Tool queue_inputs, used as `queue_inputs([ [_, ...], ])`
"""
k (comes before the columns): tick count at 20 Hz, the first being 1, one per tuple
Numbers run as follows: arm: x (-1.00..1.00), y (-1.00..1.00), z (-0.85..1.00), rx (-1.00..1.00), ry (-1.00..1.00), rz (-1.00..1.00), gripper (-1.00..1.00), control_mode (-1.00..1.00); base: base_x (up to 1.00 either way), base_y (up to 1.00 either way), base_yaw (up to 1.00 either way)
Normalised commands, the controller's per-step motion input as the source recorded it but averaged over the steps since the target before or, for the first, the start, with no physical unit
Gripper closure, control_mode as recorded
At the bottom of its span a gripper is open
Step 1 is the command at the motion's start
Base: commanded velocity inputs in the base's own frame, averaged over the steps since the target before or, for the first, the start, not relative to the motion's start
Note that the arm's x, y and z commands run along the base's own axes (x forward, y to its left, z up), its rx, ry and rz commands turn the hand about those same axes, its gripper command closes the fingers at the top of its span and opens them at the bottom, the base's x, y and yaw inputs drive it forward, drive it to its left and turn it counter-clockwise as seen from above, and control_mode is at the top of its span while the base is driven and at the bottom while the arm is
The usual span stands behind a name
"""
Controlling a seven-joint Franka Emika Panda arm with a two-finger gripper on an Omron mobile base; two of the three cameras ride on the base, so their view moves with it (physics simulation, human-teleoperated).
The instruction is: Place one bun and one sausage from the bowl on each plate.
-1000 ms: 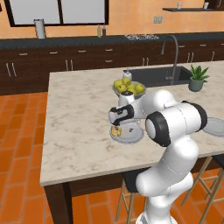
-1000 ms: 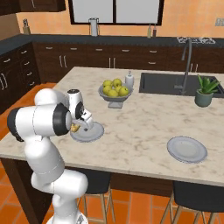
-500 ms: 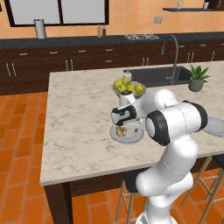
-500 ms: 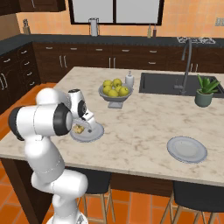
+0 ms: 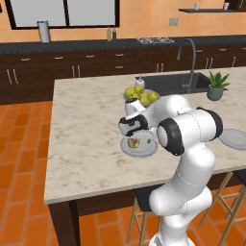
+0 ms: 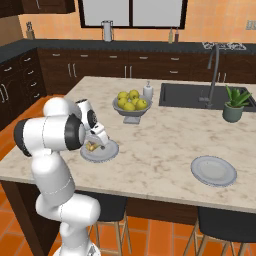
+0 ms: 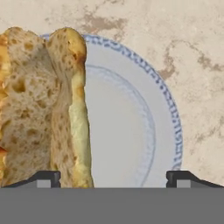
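The gripper (image 7: 113, 177) hangs low over a plate (image 7: 131, 113), jaws spread wide and holding nothing; in the hand view its two dark tips stand well apart at the bottom edge. Just beyond and left of the left tip lies a bun (image 7: 46, 105), resting on the plate's left part, split lengthwise, with a golden crust and pale, porous crumb. That close view also brings out a blue dotted rim on the plate, with marbled counter (image 7: 192, 65) past it.

From the left base view the gripper (image 5: 136, 140) is partly hidden by the white wrist, and the bun (image 5: 134, 142) is just a small tan patch on the grey plate (image 5: 144, 150). The right base view adds a second plate (image 6: 213, 170), well away from the gripper, bare, and a fruit bowl (image 6: 131, 104) beyond the near plate.
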Motion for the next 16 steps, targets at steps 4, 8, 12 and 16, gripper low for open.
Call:
queue_inputs([
  [4, 0.0, 0.0, 0.35, 0.08, -0.03, 0.0, -1.0, -1.0, 0.0, 0.0, 0.0],
  [8, 0.0, 0.0, 0.07, -0.1, 0.21, 0.0, -1.0, -1.0, 0.0, 0.0, 0.0],
  [12, 0.02, 0.0, 0.0, -0.23, 0.3, 0.0, -1.0, -1.0, 0.0, 0.0, 0.0],
  [16, 0.05, 0.0, -0.04, -0.26, 0.34, 0.0, -1.0, -1.0, 0.0, 0.0, 0.0],
])
